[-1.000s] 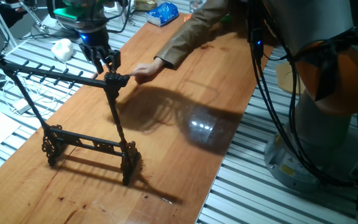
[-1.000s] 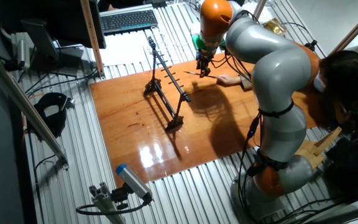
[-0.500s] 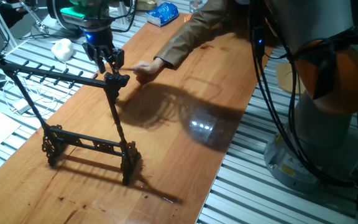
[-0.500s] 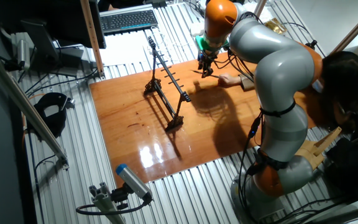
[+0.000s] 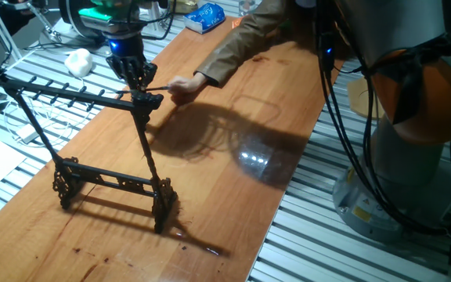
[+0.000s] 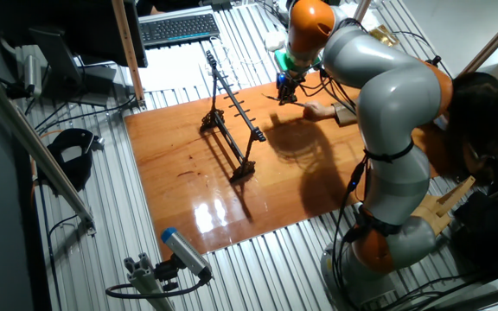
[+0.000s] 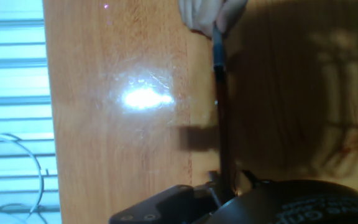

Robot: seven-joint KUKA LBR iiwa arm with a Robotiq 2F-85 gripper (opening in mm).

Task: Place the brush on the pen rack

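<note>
- One hand (image 5: pixel 141 77) hangs just past the rack's (image 5: pixel 69 95) near end, fingers drawn close around the brush (image 7: pixel 220 106).
- The brush runs level from the hand to a person's fingers (image 7: pixel 202 14), which pinch its far end above the tabletop (image 5: pixel 233 157).
- The rack stands upright on the tabletop.

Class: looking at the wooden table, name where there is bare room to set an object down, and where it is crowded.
Bare wood lies right of the pen rack, toward the table edge by the robot base, and in front of the rack's feet. It is crowded at the rack's near end, where the gripper, the brush and a person's hand meet.
</note>
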